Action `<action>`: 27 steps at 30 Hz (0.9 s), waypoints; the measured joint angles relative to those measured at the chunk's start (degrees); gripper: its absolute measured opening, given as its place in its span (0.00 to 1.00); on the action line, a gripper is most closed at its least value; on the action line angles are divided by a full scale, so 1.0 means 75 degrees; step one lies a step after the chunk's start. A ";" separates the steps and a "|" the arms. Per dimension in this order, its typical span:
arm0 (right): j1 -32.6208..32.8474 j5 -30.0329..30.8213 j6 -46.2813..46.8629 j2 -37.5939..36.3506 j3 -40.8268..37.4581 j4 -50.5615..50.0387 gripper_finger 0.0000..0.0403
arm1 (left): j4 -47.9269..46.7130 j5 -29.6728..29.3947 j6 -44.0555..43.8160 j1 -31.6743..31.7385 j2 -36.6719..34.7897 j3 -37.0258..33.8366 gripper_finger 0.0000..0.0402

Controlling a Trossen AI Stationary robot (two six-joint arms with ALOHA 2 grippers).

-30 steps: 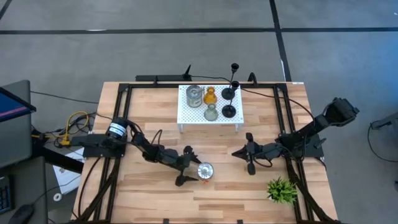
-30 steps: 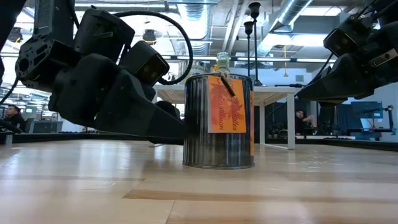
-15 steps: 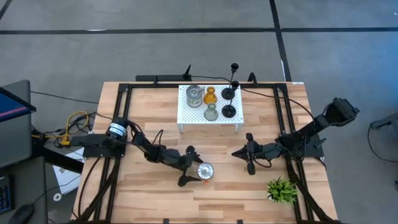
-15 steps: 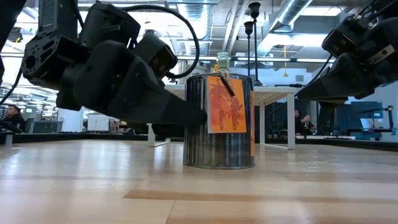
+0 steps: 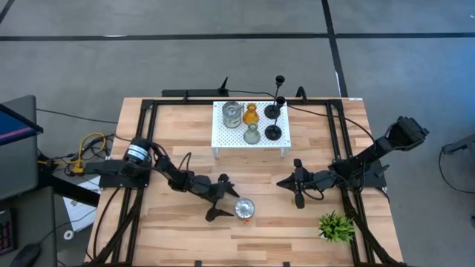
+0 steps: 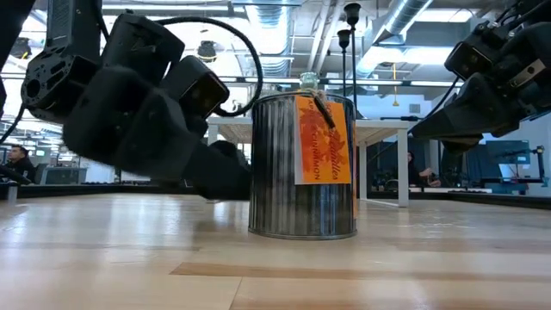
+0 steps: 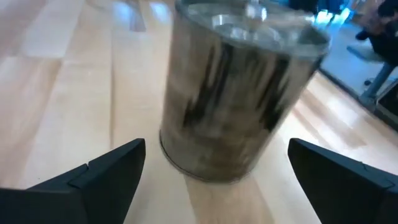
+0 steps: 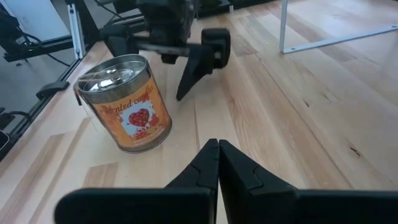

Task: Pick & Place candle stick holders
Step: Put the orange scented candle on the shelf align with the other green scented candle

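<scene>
Note that the silvery jar-like holder (image 5: 244, 208) stands upright on the worktop (image 5: 178, 230) slightly nearer its front edge than a moment ago, with the left pincer (image 5: 217, 199) spread wide beside it, released, while the right pincer (image 5: 297, 182) waits, fingers together.

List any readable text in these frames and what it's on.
"scented candle": orange label on the silvery tin near the left tool, seen in the right wrist view; a red heart sits below it.
Low view, same label: script reads roughly "...CINNAMON", the rest too blurred.
The tin on the white stand: label too small to read.
No other text is legible.
</scene>
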 joint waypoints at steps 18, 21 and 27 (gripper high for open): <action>-0.0003 0.0006 0.0023 0.0000 0.0000 -0.0175 0.00 | -0.2260 -0.1911 -0.2389 0.0013 -0.3390 -0.0575 0.96; -0.0003 0.0008 0.0023 0.0000 0.0000 -0.0175 0.00 | -0.2485 -0.2066 -0.2807 0.0005 -0.3674 -0.0555 0.96; -0.0003 0.0012 0.0020 0.0000 0.0000 -0.0172 0.00 | -0.2740 -0.2071 -0.3003 -0.0179 -0.3538 0.0053 0.93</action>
